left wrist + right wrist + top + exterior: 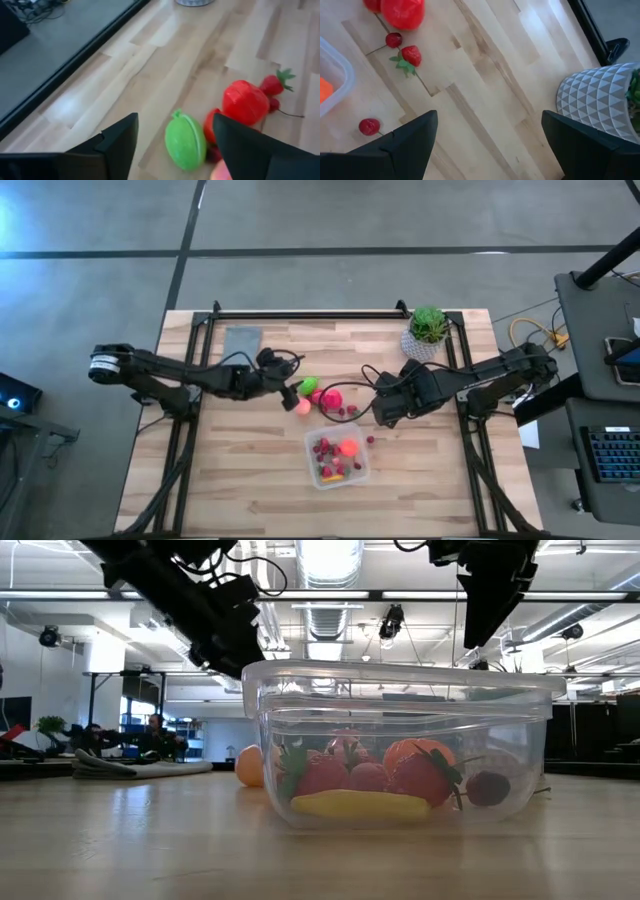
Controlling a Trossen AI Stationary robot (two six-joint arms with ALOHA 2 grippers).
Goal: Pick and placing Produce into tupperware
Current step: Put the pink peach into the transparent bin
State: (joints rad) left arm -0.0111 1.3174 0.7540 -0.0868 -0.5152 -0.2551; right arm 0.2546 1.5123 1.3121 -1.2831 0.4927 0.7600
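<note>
The clear tupperware [337, 457] is seen near the middle of the wooden table [230, 470], already filled with red strawberries, an orange piece and a yellow piece lying along its near wall. Just beyond it, loose produce is spread on the wood: a green rounded piece [186, 141], a large red piece [245, 102], a strawberry [410, 56] and two cherries [369, 126]. The left gripper [291, 394] is held just above the green piece, its jaws spread and nothing between them. The right gripper [383, 416] is poised over bare wood beside the container, jaws wide apart and empty. A potted plant [427, 332] in a patterned white pot is set at the far right corner, and a grey cloth [242, 340] is laid at the far left.
</note>
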